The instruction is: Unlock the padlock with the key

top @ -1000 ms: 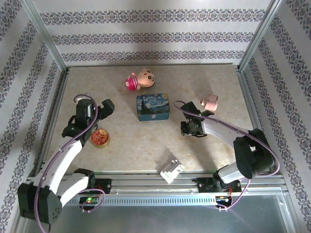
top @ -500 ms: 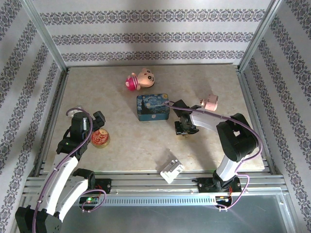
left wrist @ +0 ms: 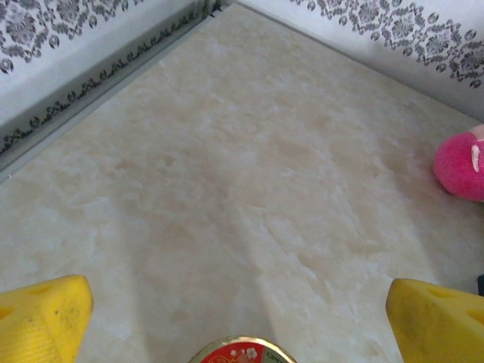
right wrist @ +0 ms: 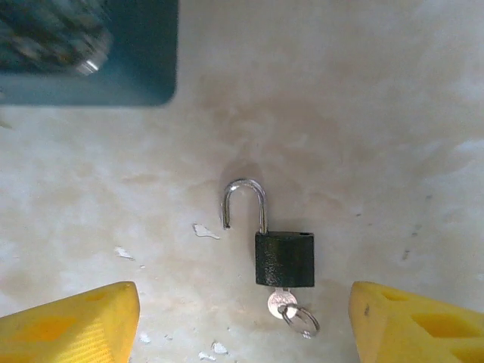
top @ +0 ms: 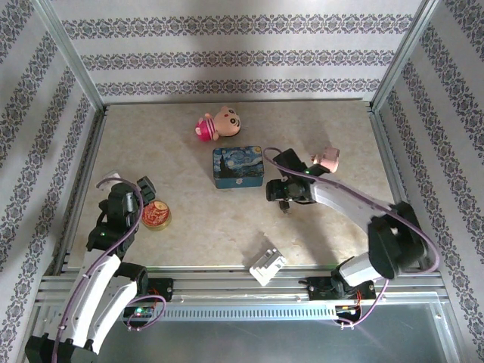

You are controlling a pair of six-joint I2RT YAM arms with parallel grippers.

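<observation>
Beige marbled table, striped walls around; padlock lies flat near the blue tin, key stuck in its bottom end. The shackle looks swung out with one leg free, though it's too small to be sure. Over it hovers the right gripper, fingers spread wide and touching nothing; left gripper likewise spread and empty above a red tin. Lock reads as small, rigid, light metal, likely to skid on the smooth top, so pinch across the flat dark body, not the thin key or slick shackle.
</observation>
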